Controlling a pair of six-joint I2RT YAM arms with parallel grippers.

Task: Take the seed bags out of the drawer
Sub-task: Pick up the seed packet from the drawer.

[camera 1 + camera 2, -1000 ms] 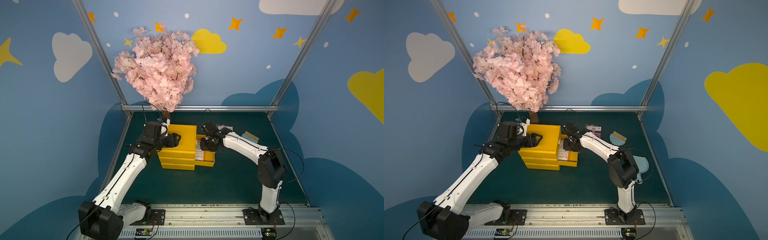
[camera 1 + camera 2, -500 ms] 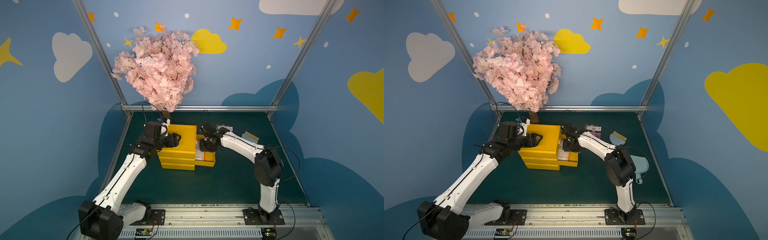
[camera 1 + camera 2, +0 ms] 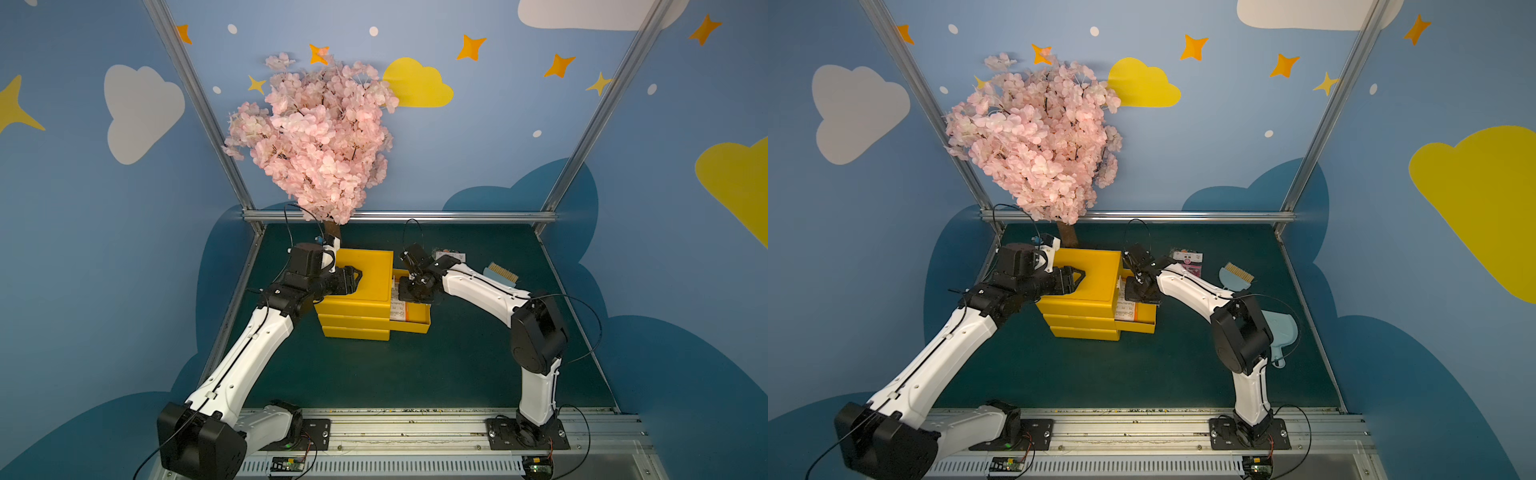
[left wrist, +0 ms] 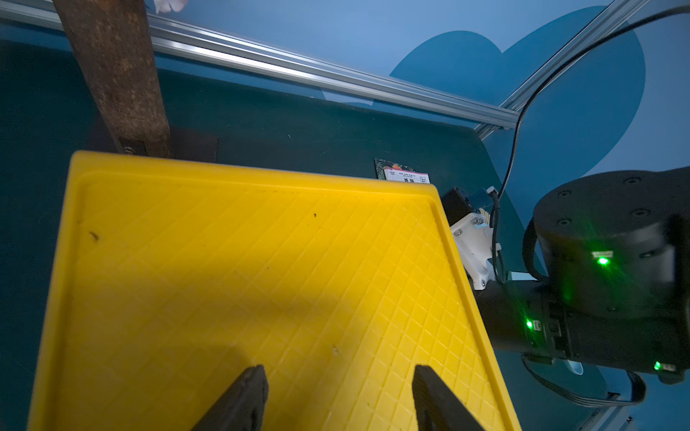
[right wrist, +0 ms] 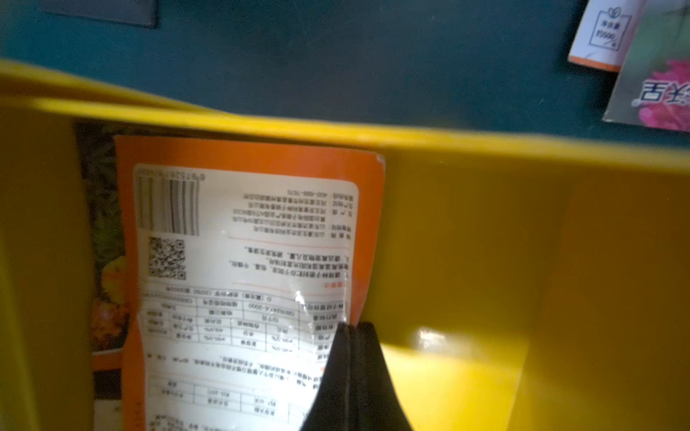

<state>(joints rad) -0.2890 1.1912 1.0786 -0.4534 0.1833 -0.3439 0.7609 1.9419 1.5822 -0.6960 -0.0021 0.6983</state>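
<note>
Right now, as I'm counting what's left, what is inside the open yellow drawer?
A seed bag lies label up in the drawer, the right tool shut on its edge. A second bag, flower-printed, peeks out beneath; anything lower is covered.

The right tool point(image 5: 351, 330) has closed from part-open to fully pinched — on the edge of the top seed bag point(image 5: 242, 261) in the drawer point(image 5: 466, 231).

Pink blossom tree point(image 3: 320, 137) at rear of green table point(image 3: 1142, 374); light-blue brush point(image 3: 1235, 276) and dustpan point(image 3: 1283, 328) near right edge.
</note>
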